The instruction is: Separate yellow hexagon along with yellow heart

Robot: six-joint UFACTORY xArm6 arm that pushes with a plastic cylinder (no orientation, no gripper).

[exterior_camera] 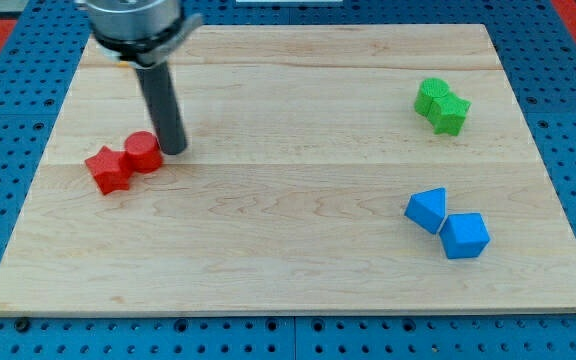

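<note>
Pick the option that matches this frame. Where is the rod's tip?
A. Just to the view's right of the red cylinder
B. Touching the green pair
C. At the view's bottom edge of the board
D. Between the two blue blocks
A. My tip stands right beside the red cylinder, on its right in the view, with the red star on the cylinder's other side; the green and blue pairs lie far off at the view's right.

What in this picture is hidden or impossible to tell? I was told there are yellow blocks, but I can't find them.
- Yellow hexagon and yellow heart: neither shows clearly in the camera view. Only a thin yellow sliver peeks out beside the arm's dark head, which would cover anything behind it.
- The arm: cut off by the view's top edge.
- My tip: it stands just right of the red cylinder; whether they touch is unclear.
</note>
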